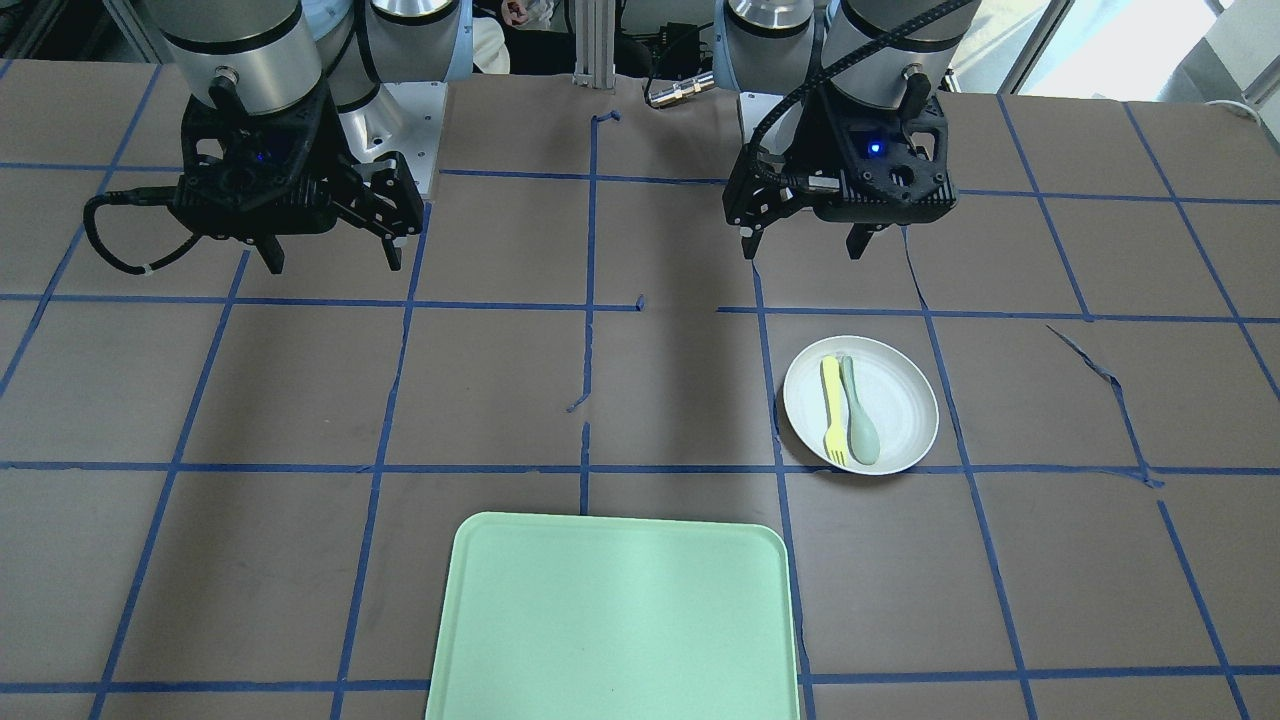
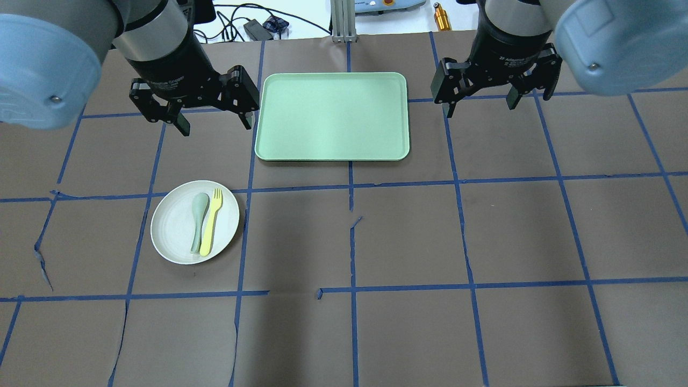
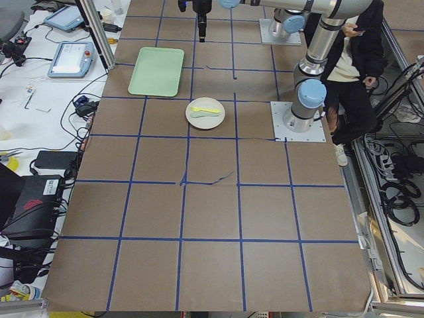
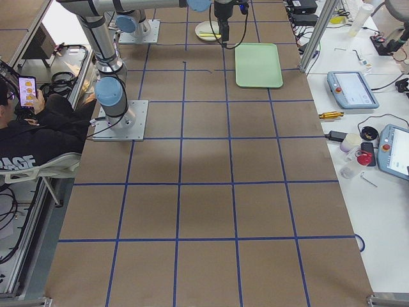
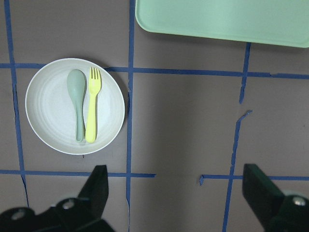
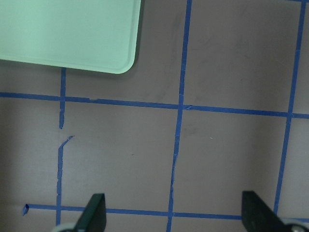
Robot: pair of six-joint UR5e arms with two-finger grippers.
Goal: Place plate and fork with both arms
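The round white plate (image 2: 177, 236) lies on the brown table on the robot's left side, also in the front view (image 1: 900, 400) and left wrist view (image 5: 48, 106). The pale yellow fork (image 2: 210, 221) lies on it beside a grey-green spoon (image 2: 196, 221); the fork also shows in the left wrist view (image 5: 92, 111). My left gripper (image 2: 214, 122) hangs open and empty high above the table, back from the plate. My right gripper (image 2: 480, 106) hangs open and empty on the other side of the tray.
A pale green rectangular tray (image 2: 331, 115) lies at the far middle of the table, bare, between the two grippers. Blue tape lines grid the brown cover. Tablets, cables and a person sit beyond the table edges in the side views.
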